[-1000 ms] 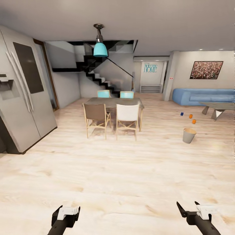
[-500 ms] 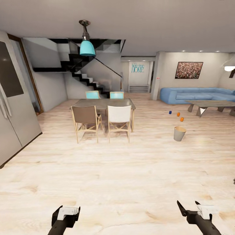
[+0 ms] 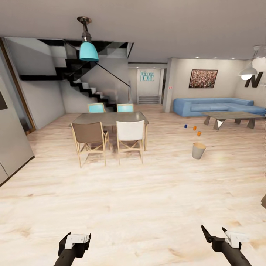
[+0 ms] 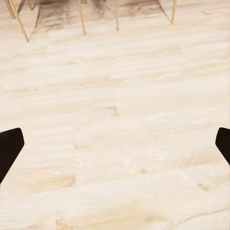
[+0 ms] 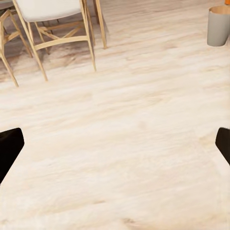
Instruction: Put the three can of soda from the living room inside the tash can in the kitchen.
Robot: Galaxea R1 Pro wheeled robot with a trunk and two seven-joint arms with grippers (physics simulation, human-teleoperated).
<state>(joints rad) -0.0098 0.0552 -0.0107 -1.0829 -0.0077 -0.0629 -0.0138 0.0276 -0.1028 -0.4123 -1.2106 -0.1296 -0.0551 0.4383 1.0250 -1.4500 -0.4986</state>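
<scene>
From the head view, three soda cans are seen standing on the plank floor: a blue can (image 3: 186, 126) and two orange cans (image 3: 194, 128) (image 3: 198, 133), near the trash can (image 3: 198, 150) (upright, open-topped) before the sofa (image 3: 214, 105). The left pincer (image 3: 75, 241) and right pincer (image 3: 221, 236) are held low and released.

In the left wrist view, spread fingertips (image 4: 9, 146) are shown above bare floor.

In the right wrist view, the bucket (image 5: 219, 25) is seen beyond a white chair (image 5: 52, 19).
</scene>
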